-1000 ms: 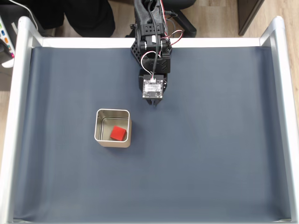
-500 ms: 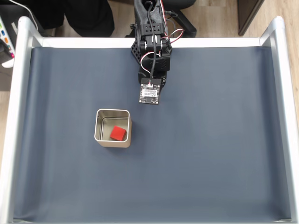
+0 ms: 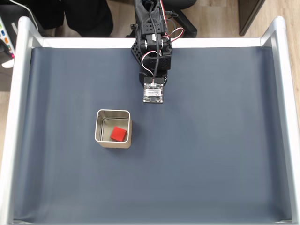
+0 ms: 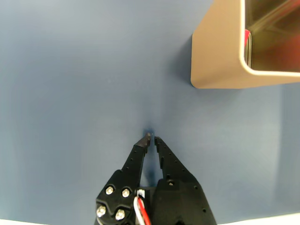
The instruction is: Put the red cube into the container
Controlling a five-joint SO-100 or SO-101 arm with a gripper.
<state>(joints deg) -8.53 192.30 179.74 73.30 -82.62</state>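
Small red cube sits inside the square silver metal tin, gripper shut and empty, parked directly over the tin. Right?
Not quite. The small red cube does sit inside the square silver metal tin, and the gripper is shut and empty. But it is not over the tin: the fixed view shows the arm off to the upper right of the tin, above bare dark blue mat, and the wrist view shows the tin ahead and to the right.

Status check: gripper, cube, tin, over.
Gripper shut, empty, over the dark mat. Small red cube inside square silver metal tin. Nothing in the way.
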